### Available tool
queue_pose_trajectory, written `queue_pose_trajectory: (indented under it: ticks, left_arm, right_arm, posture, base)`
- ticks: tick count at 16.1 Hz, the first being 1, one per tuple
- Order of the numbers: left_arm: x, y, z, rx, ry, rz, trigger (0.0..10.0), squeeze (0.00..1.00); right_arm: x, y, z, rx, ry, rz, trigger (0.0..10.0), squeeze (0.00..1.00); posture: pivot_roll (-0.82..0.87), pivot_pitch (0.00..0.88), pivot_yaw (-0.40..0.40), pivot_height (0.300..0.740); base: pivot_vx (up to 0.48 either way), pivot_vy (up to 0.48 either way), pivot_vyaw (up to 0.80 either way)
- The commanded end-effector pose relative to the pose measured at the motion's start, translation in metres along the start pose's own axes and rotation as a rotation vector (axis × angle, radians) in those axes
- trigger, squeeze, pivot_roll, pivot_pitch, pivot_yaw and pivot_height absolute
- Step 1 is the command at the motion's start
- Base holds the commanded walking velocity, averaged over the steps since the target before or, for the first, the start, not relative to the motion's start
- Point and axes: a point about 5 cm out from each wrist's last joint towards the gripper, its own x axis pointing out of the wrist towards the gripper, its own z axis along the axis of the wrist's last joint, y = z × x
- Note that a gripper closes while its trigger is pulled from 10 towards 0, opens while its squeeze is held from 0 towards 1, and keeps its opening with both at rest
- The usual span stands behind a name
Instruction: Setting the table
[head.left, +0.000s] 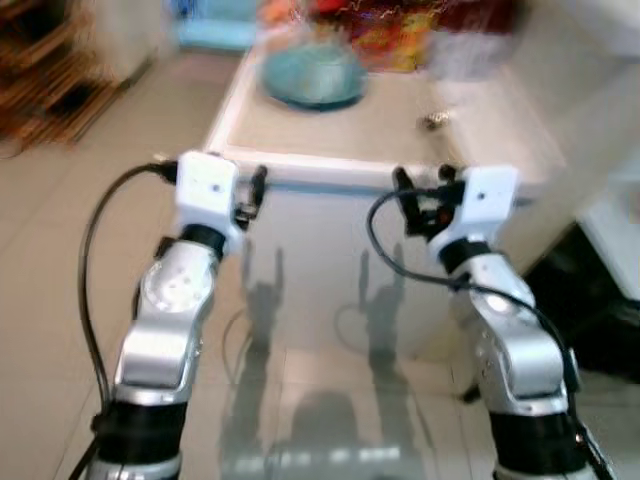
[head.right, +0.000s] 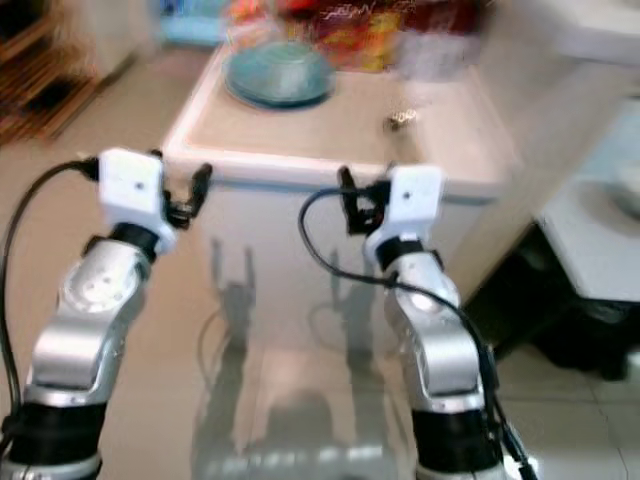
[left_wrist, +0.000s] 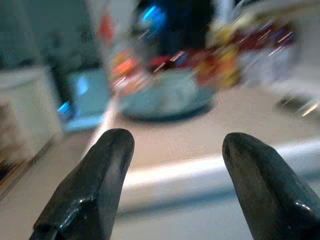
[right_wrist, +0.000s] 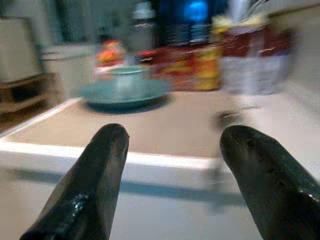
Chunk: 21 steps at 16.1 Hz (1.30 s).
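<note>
Teal plate (head.left: 312, 78) beyond both tools

A: Floor? (head.left: 60, 250)
B: Pale glossy tiles, light reflecting off them, soft shadows near the bottom of the head view.
A: Furniture?
B: White-edged table (head.left: 330, 172) with a beige top straight ahead. Brown wooden shelving (head.left: 40, 80) far left. White cabinet (head.right: 600, 250) at right, dark gap beneath. All blurred.
</note>
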Motion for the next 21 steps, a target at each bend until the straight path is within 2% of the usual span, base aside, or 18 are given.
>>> queue_pose_trajectory:
  ticks: [1,16,17,18,19,21]
  left_arm:
    - [-0.001,-0.01,0.0,-0.008,-0.001,-0.038,10.0,0.0]
    - [0.0,-0.011,0.0,-0.002,-0.002,-0.048,10.0,0.0]
    - [-0.001,-0.016,0.001,-0.019,-0.012,-0.091,10.0,0.0]
    - [-0.004,-0.024,-0.001,-0.019,0.002,-0.168,10.0,0.0]
    - [-0.006,-0.028,0.0,0.0,-0.004,-0.212,10.0,0.0]
    - [-0.016,-0.037,0.002,-0.002,-0.041,-0.333,10.0,0.0]
  right_arm:
    - [-0.001,-0.007,-0.003,-0.003,0.021,-0.028,10.0,0.0]
    - [0.0,-0.009,-0.008,-0.011,0.078,-0.025,10.0,0.0]
    - [-0.001,-0.01,-0.007,0.021,0.072,-0.022,10.0,0.4]
    - [-0.002,-0.014,-0.007,0.044,0.072,-0.056,10.0,1.0]
    - [-0.002,-0.016,-0.007,0.055,0.079,-0.072,10.0,1.0]
    - [-0.005,-0.022,-0.011,0.009,0.143,-0.114,10.0,1.0]
  posture:
    - [0.04,0.0,-0.047,0.74]
    - [0.03,0.0,-0.05,0.74]
    - [0.03,0.0,-0.048,0.74]
    - [0.03,0.0,-0.048,0.74]
    - [0.03,0.0,-0.049,0.74]
    - [0.04,0.0,-0.048,0.74]
  base:
    - [0.394,0.0,0.0]
    - [0.387,0.0,0.0]
    - [0.0,0.0,0.0]
    - [0.0,0.0,0.0]
    - [0.0,0.0,0.0]
    - [0.0,0.0,0.0]
